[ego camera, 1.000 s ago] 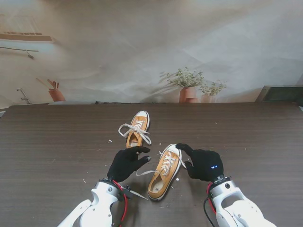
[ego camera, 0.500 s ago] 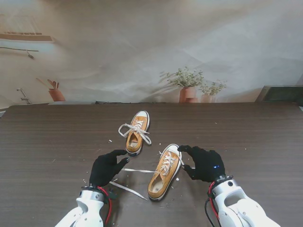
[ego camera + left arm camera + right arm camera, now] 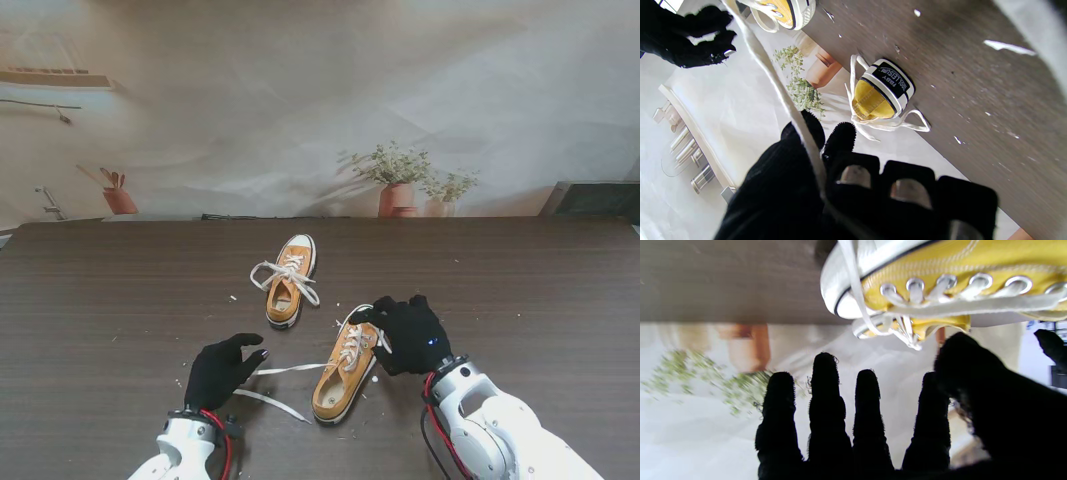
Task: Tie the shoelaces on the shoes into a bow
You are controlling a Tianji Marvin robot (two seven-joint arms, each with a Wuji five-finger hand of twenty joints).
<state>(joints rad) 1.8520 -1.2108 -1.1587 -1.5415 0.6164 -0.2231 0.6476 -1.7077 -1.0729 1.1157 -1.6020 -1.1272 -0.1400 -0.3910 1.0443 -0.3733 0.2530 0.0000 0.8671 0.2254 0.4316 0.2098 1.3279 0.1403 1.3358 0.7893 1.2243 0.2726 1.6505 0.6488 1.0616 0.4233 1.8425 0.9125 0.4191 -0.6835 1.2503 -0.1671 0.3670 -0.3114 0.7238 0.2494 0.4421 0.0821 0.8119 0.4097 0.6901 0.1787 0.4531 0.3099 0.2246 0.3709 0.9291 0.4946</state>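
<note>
Partly, shoe [image 3: 346,365] behind right robot hand [image 3: 409,335].

Two shoes [image 3: 318,325], two hands [image 3: 316,355], seemingly.

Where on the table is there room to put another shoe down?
Bare table spreads wide left of the far shoe, and right of the right hand. It's crowded around the near shoe, with the lace stretched to the left hand.

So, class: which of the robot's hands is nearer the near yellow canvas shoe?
Right. The right hand sits nearer the near yellow canvas shoe; the left hand hangs back.
</note>
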